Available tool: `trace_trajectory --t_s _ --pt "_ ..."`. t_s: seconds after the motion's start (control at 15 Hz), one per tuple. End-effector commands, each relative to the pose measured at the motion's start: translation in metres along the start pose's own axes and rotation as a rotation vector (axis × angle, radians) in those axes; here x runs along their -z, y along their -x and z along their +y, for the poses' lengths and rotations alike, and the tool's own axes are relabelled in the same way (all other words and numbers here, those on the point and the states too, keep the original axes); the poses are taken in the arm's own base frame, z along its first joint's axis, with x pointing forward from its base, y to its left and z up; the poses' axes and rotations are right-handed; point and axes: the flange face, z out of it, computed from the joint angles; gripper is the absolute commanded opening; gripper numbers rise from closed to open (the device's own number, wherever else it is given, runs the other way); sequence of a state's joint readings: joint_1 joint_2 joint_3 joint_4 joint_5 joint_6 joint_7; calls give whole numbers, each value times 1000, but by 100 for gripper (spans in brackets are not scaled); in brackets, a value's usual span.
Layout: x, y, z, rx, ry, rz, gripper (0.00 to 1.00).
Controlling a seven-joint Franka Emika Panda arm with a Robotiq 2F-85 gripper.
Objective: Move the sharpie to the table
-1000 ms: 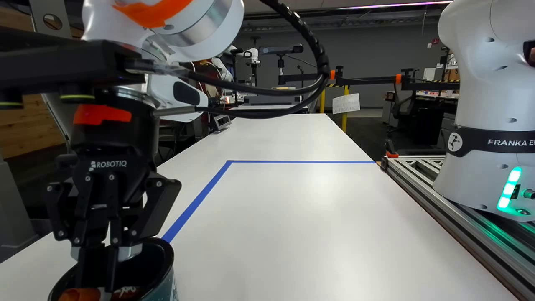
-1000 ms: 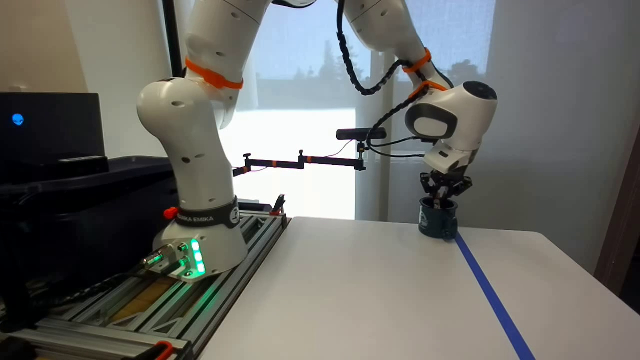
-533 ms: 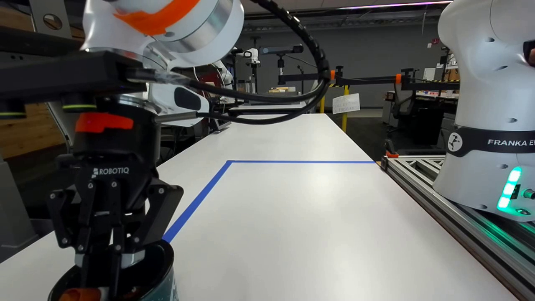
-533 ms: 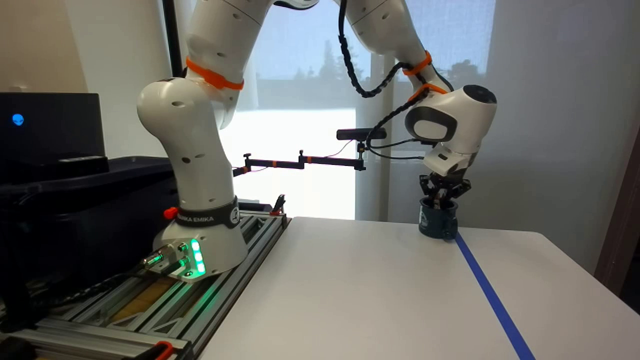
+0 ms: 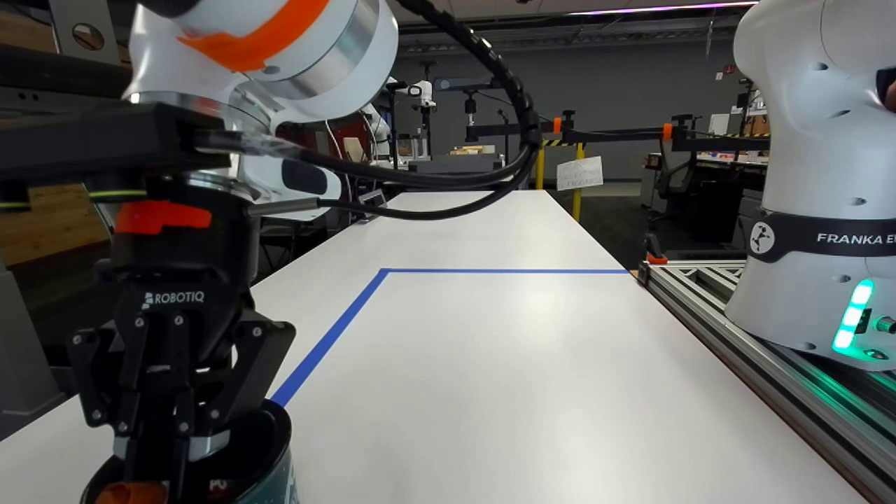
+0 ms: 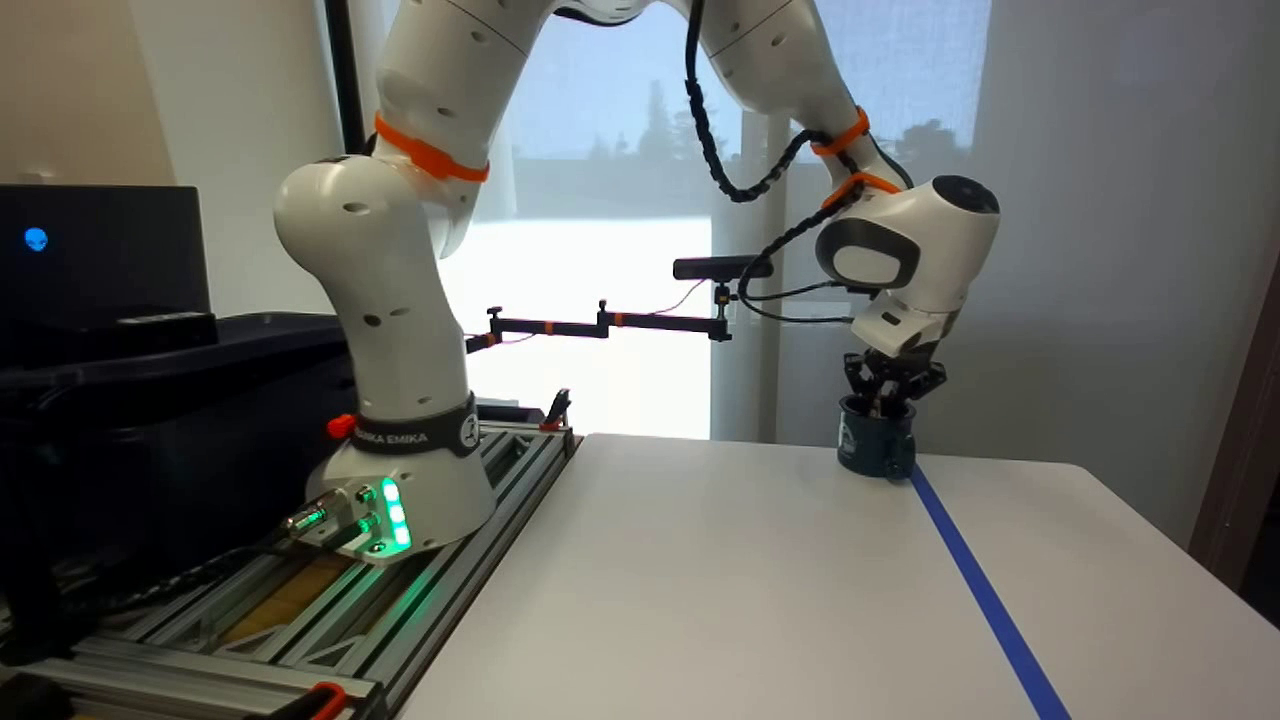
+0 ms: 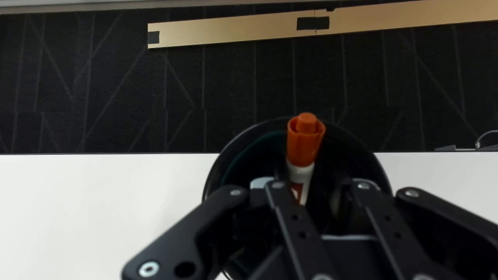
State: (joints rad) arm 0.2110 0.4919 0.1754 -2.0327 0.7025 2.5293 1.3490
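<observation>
Can see the sharpie (image 7: 302,155) inside the dark round cup (image 6: 868,448), tilted, with orange cap uppermost near the rim and pale barrel lower, partly hidden by the gripper (image 5: 161,484). Note fingers (image 5: 147,458) pointing down past the rim in an exterior view, a little spread, to either side of the barrel. In the wrist view, make out a narrow dark gap along one flank; unable to judge contact at the opposite flank. Find the cup upright on the white table (image 6: 700,570), against or over blue tape (image 6: 984,590), hard to say which. In an exterior view, record a white arm (image 6: 370,280) on a metal frame (image 6: 445,595), with green lights (image 6: 396,515) near the base. Beyond the table edge in the wrist view, see dark floor (image 7: 233,89) and a long pale board (image 7: 233,34).
</observation>
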Motion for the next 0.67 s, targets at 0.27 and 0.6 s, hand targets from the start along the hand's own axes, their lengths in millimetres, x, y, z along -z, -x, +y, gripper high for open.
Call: trace_trajectory --t_s 0.27,0.6 --pt "-3 2 -7 -4 10 -28 5" --pt "6 11 -4 -3 6 -28 5"
